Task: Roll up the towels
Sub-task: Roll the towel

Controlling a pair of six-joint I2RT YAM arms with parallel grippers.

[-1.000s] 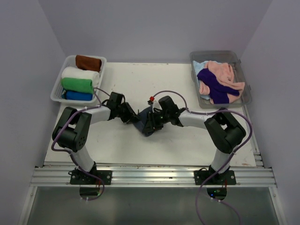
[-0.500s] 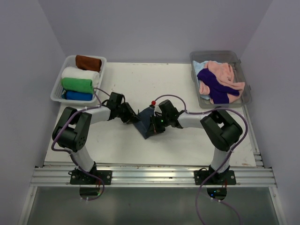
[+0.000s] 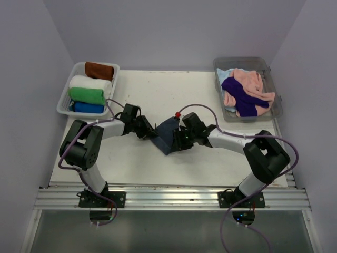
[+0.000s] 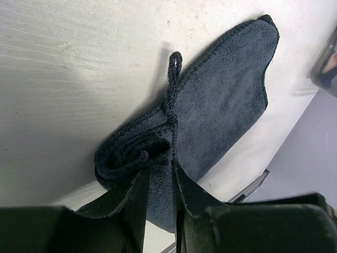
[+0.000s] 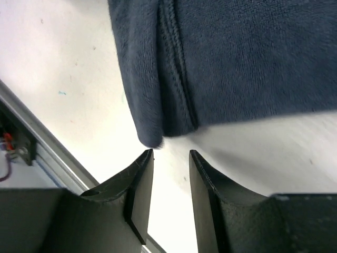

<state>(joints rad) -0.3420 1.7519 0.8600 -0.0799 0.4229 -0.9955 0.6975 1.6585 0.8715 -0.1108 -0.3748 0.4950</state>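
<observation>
One towel in work: the dark grey-blue towel lies mid-worktop, between both hands.

Change: a second ago the right hand was down over the cloth, and just after that it nipped shut. Now it has backed off towards the right edge with the elbow swung out. Its jaws are part open and empty, and the towel's folded edge sits just past the fingertips.

The left hand has not moved. It is nearly closed, pinching the bunched end where a first curl sits, and the rest of the towel lies flat.

We judge the roll barely begun, with the right hand resetting for another tuck.

Around:
- The white basket at the far left corner holds a brown roll, white roll, green roll and blue roll.
- The clear bin at the far right corner holds a pink towel, purple towel and pale blue towel, all loose and waiting.

In the way:
- The hem loop sticks out by the curl.
- The right arm's purple cable arcs close to the towel's far corner.

Either could snag, we reckon.
</observation>
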